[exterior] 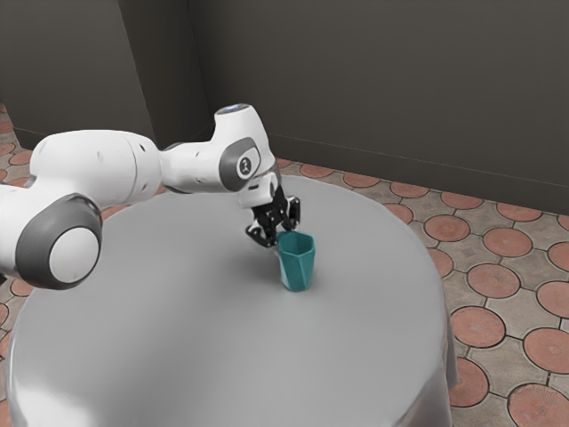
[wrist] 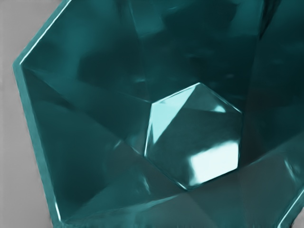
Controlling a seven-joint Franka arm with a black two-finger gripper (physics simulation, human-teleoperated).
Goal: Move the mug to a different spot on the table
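Tipping is the main risk: the mug (exterior: pixel 297 263) stands upright on the tabletop (exterior: pixel 178 338) just under the claw (exterior: pixel 274 233), which is at one side of its rim, whether gripping I cannot tell, so a one-sided hold could topple it.

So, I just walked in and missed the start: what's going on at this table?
A white robot arm has its hand at the rim of a teal mug, with the wrist camera looking straight down into it. The mug stands upright on the round grey table. Whether the hand has gripped it, I can't tell.
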